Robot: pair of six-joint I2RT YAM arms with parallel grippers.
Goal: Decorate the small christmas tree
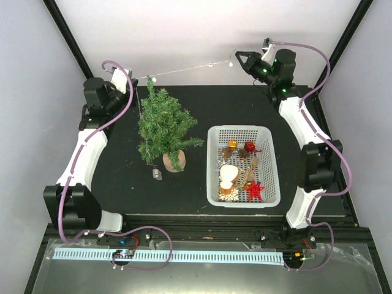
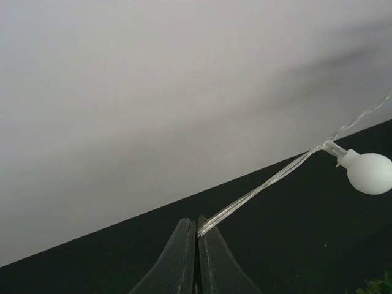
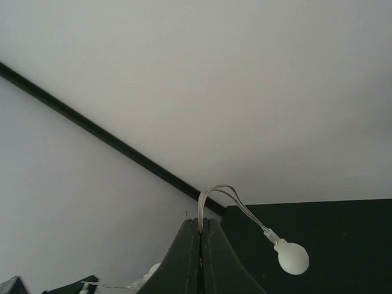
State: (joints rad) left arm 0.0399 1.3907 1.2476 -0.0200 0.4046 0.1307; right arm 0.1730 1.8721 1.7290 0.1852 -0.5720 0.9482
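The left gripper is closed, its two dark fingers pinching a thin silvery wire at the bottom centre of its wrist view. From there the wire climbs to a white bulb at the right edge. The right gripper is clamped on the same wire, which loops out of its tips at the bottom centre and ends in a second bulb to the lower right.

In the top view the wire runs almost straight across the upper part of the frame, from upper left to upper right, above the table. Holding it high at two points well apart is probably meant to keep the lights taut and untangled, ready to be brought onto the tree. A strand seems to drop down the tree's left side to a grey piece on the table; I cannot tell what that is.

The tree stands left of centre, under the wire: a dark green bristly cone on a round brown base, with no ornament visible on it. Right of it, and apart from it, a white basket holds ornaments, among them a red star
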